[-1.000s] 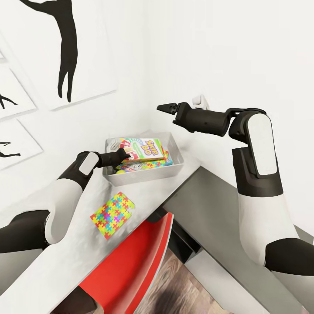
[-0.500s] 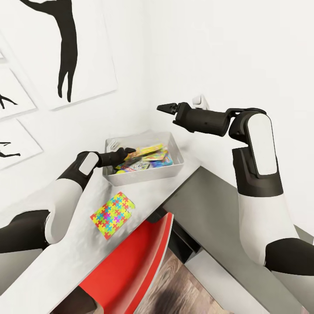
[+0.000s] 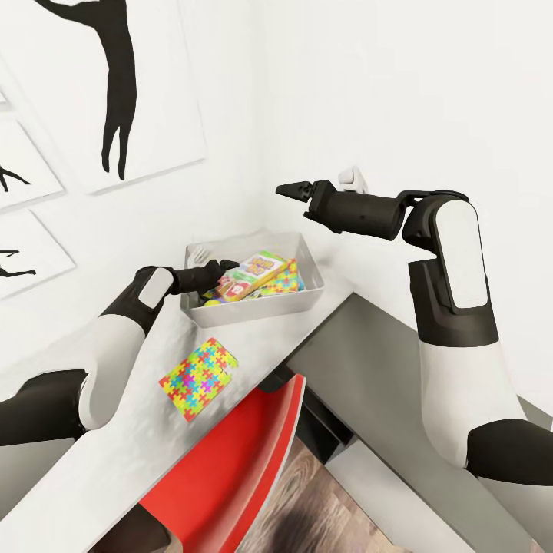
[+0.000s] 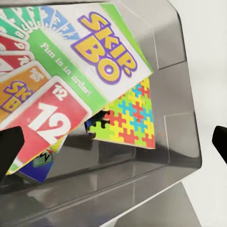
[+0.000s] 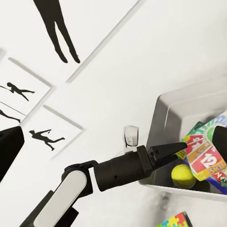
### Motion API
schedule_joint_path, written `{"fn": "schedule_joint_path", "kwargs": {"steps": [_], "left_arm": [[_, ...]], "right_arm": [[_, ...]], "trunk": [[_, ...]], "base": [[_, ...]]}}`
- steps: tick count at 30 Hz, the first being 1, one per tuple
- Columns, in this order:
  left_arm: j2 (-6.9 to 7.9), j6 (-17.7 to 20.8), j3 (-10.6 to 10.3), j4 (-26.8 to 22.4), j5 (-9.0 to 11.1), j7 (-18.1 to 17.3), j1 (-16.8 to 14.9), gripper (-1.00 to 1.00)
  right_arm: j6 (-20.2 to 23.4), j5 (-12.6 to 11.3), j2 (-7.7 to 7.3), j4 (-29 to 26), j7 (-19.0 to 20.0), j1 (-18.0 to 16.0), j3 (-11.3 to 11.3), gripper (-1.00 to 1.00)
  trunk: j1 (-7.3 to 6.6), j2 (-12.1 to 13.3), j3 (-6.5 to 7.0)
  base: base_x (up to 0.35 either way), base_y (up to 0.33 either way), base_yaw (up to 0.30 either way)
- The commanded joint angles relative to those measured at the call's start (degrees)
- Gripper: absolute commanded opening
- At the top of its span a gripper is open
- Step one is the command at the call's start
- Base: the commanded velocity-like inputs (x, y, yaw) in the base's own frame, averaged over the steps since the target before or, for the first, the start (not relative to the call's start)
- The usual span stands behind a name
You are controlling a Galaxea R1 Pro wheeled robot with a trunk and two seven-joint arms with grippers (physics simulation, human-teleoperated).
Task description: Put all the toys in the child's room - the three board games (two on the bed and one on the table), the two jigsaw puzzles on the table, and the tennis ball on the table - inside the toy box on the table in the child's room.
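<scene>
The toy box (image 3: 307, 296) stands at the table's (image 3: 130, 430) far end by the wall. A Skip-Bo board game (image 3: 250, 275) lies tilted inside it, over a jigsaw puzzle (image 4: 130, 120) and the blue corner of another game box (image 4: 40, 163). The tennis ball (image 5: 182, 175) rests in the box's near corner. A second jigsaw puzzle (image 3: 198, 367) lies flat on the table in front of the box. My left gripper (image 3: 223, 267) hovers open over the box's near-left rim, holding nothing. Open and empty, my right gripper (image 3: 288, 188) is raised above and beyond the box.
A red chair (image 3: 230, 461) is tucked under the table's front edge. The lower dark grey cabinet (image 3: 369, 369) joins the table on the right. Black silhouette pictures (image 3: 115, 84) hang on the wall at left, and a white socket (image 3: 349, 177) sits behind the right gripper.
The Skip-Bo game, held upright at my left gripper a second ago, has been let go and dropped into the toy box. The right arm has not moved.
</scene>
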Motion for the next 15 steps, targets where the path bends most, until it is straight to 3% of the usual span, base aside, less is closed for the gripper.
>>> {"fn": "schedule_joint_path", "kwargs": {"steps": [1,15], "left_arm": [[-0.03,0.40,0.35,0.00,-0.09,-0.15,-0.05,1.00],[0.08,0.44,0.35,-0.11,-0.09,-0.24,-0.05,1.00]], "right_arm": [[0.10,-0.52,0.02,-0.03,-0.60,-0.06,-0.02,1.00],[0.02,-0.52,0.02,-0.03,-0.56,-0.06,-0.08,1.00]], "trunk": [[0.03,-0.10,-0.10],[0.03,-0.10,-0.10]], "base": [[0.000,0.000,0.000],[0.000,0.000,0.000]]}}
